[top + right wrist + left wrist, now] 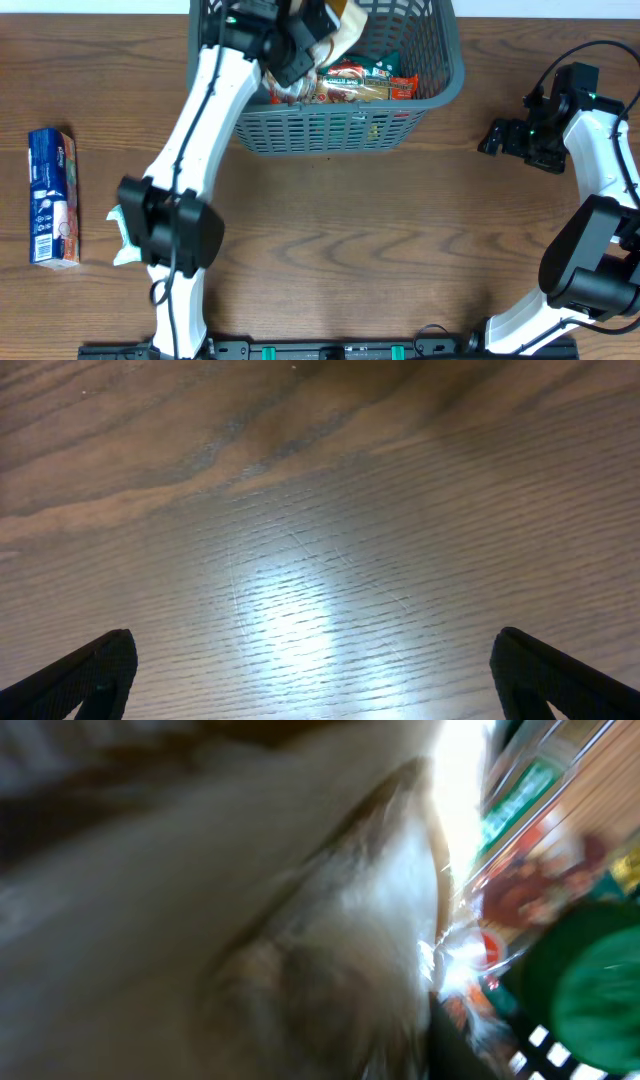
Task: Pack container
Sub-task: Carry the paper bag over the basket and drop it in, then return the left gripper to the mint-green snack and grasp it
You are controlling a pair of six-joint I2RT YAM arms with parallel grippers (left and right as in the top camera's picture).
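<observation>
- Dark grey plastic lattice basket (340, 130) on wooden table (330, 230) holds red and green snack packets (365, 85).
- Left gripper (305, 40) above basket, against pale packet (345, 35); grip impossible to tell.
- Right gripper (497, 138), right of basket, spread wide.

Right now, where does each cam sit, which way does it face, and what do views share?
Overhead: fixed above the table, looking straight down; both arms, the container and a blue box show.
Left wrist: over the container, close up on a blurred pale packet; coloured packets beyond; own fingers not discernible.
Right wrist: faces down at bare wood; right gripper, its tips in the lower corners, wide apart.
Shared: overhead and left wrist both see the container's packets; overhead and right wrist, the table.
</observation>
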